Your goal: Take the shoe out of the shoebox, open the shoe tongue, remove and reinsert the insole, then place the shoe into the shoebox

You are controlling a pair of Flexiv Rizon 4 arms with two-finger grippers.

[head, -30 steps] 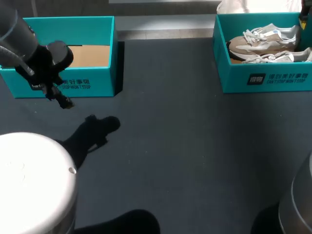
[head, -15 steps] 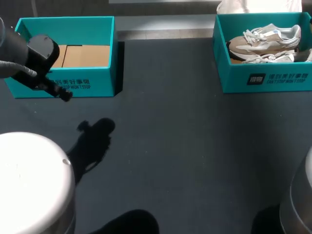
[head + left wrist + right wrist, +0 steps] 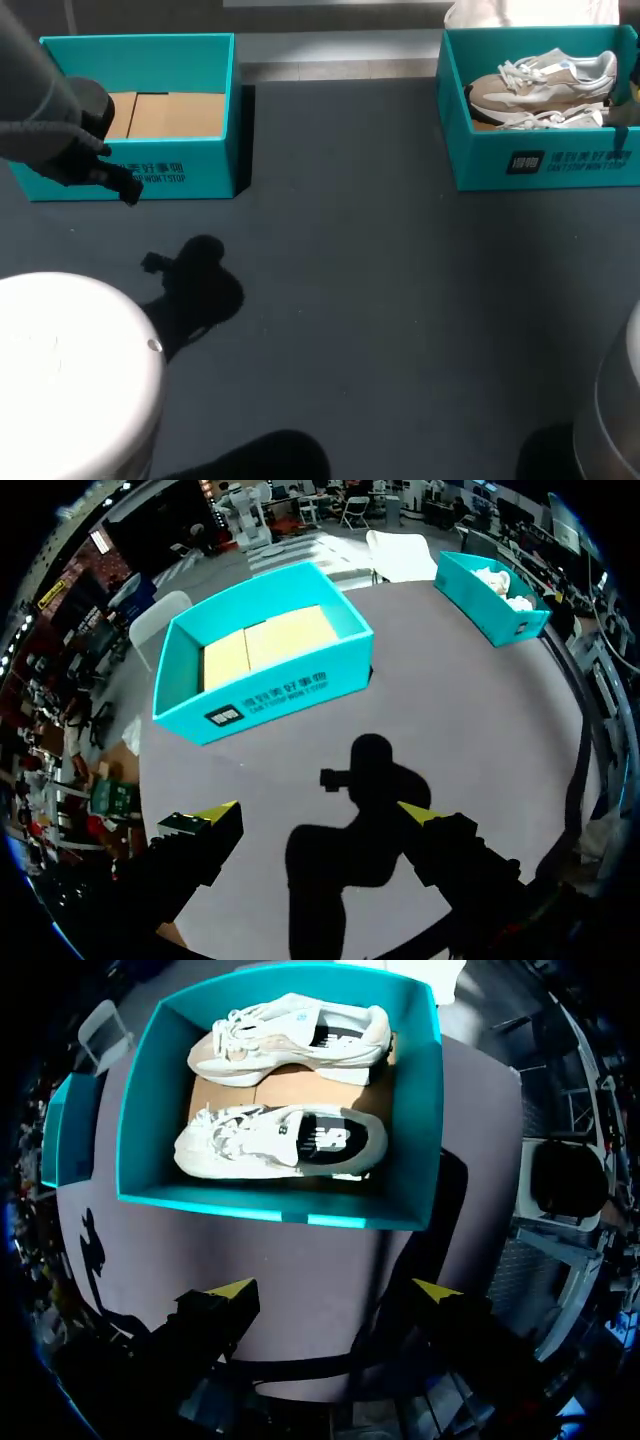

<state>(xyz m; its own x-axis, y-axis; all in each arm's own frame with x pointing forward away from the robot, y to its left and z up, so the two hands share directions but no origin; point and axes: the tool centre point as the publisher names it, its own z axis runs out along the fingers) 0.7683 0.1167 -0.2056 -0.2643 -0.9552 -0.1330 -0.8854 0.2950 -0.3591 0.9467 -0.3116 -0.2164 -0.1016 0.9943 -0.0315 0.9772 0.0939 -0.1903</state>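
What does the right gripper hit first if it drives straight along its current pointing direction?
Probably the shoebox, at the rim of its near wall; the nearer sneaker lies just past it. The right gripper has its jaws open with nothing between them. Depth is unclear.

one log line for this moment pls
stage: shoes in right box, none out | left gripper: open over table, empty box ahead | right gripper: open, right box ahead

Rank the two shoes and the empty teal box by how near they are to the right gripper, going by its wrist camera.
1. Nearer shoe, lying by the shoebox wall closest to the right gripper.
2. Other shoe, by the far wall.
3. Empty box, off to one side across the table.
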